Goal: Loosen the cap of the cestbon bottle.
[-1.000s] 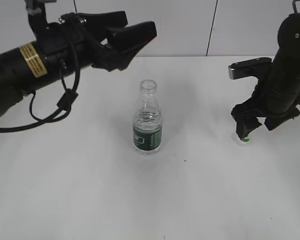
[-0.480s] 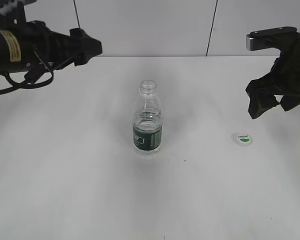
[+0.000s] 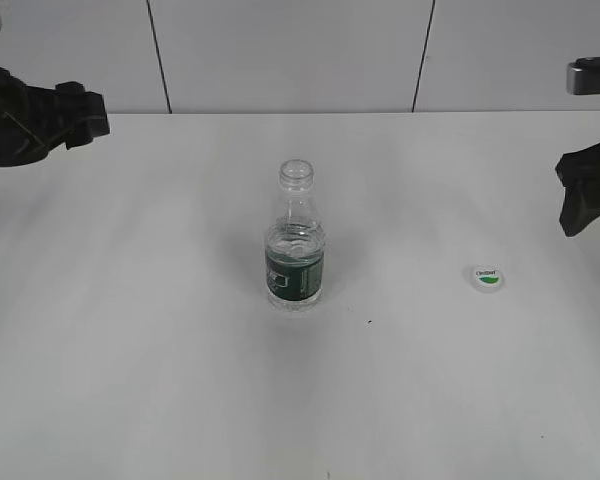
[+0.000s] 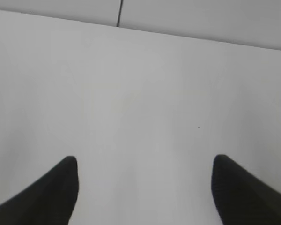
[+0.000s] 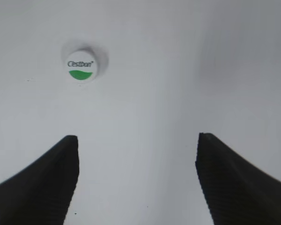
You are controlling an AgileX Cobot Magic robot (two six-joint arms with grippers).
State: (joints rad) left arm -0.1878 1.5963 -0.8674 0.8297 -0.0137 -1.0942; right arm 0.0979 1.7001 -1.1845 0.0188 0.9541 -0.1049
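Observation:
The cestbon bottle (image 3: 296, 240) stands upright in the middle of the white table, its neck open with no cap on it. The white cap (image 3: 487, 277) with the green mark lies flat on the table to the right of the bottle; it also shows in the right wrist view (image 5: 81, 66), top up. My left gripper (image 3: 80, 115) is open and empty at the far left edge, well away from the bottle; the left wrist view (image 4: 144, 161) shows only bare table between its jaws. My right gripper (image 3: 583, 205) is open and empty at the far right edge, above and right of the cap (image 5: 136, 140).
The white table (image 3: 180, 380) runs to a pale panelled wall (image 3: 280, 50) at the back. Both arms sit at the outer edges of the exterior view.
Both arms have drawn back outward, the left to the left edge and the right up and to the right edge. The right gripper lifted off the cap, which stays on the table.

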